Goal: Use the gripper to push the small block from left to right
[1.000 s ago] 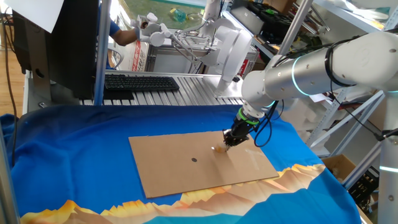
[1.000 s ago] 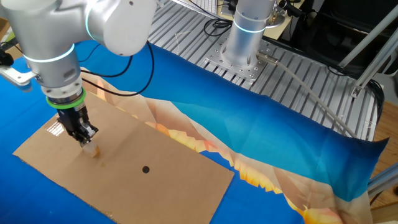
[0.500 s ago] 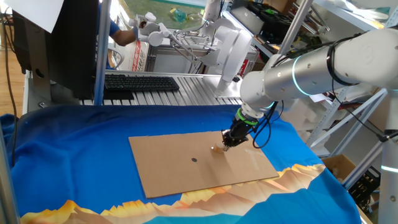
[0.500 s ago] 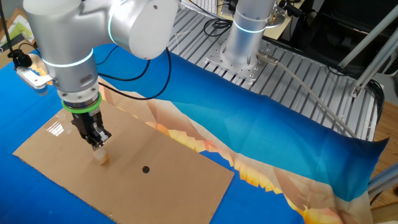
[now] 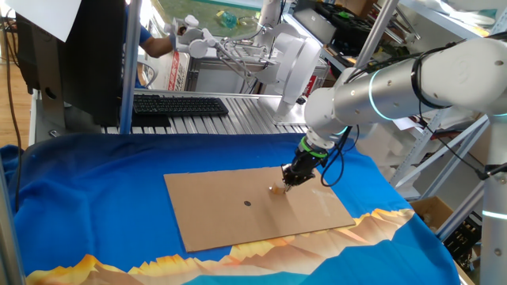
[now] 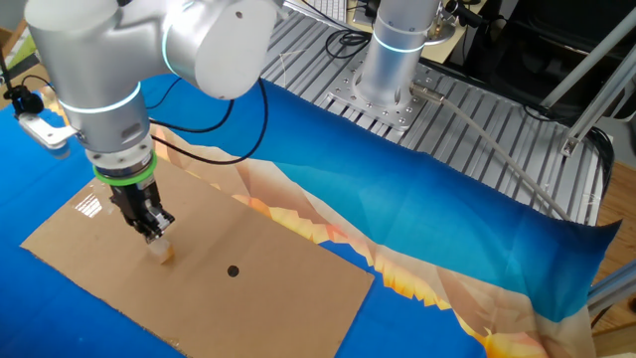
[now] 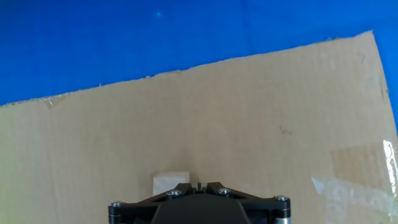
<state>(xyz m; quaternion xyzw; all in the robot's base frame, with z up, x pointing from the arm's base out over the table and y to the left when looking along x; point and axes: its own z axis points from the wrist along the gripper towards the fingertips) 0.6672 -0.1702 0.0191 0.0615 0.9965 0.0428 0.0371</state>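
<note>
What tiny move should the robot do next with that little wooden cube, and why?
Probably keep sliding low across the cardboard sheet, nudging the small block sideways. The gripper sits right against the block, tip down near the sheet, and the hand view shows the block just ahead of the shut jaws. Lifting would likely lose contact.

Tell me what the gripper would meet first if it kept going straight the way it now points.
The gripper points down, so it would likely meet the small block right at its tip, or the cardboard sheet just beneath. Contact can't be confirmed.
</note>
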